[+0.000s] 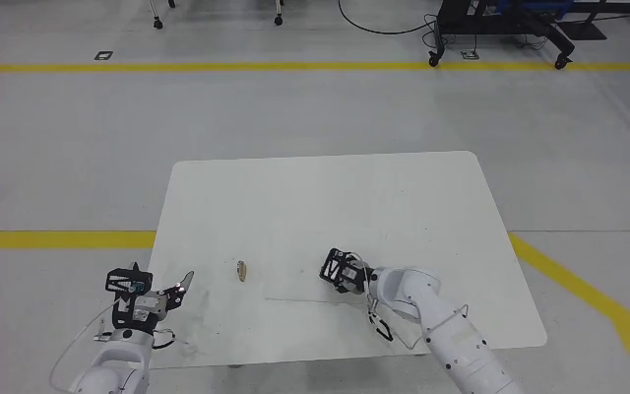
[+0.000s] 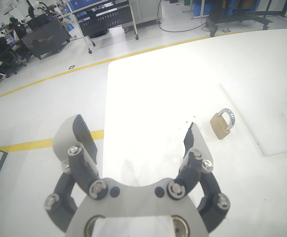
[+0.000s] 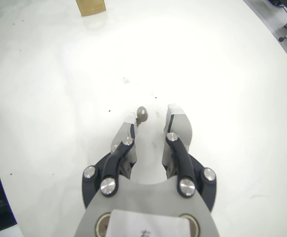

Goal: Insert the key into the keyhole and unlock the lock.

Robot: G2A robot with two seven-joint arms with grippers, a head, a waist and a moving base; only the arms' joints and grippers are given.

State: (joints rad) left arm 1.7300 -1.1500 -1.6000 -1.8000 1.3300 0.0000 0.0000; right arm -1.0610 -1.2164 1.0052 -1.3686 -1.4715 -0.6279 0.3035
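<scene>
A small brass padlock (image 1: 241, 270) with a silver shackle lies on the white table (image 1: 325, 207), near its front left; it is also in the left wrist view (image 2: 220, 126) and the right wrist view (image 3: 90, 7). My left gripper (image 2: 136, 132) stands open at the table's front left corner (image 1: 169, 288), a short way from the padlock, holding nothing. My right gripper (image 3: 153, 114) is closing low over the table (image 1: 340, 268), to the right of the padlock. A small grey key (image 3: 141, 115) lies on the table, below the inside tip of one finger.
A thin white sheet (image 2: 257, 116) lies on the table beside the padlock. Yellow floor lines (image 1: 295, 67) run beyond and beside the table. Wheeled carts and cables (image 1: 502, 30) stand far off.
</scene>
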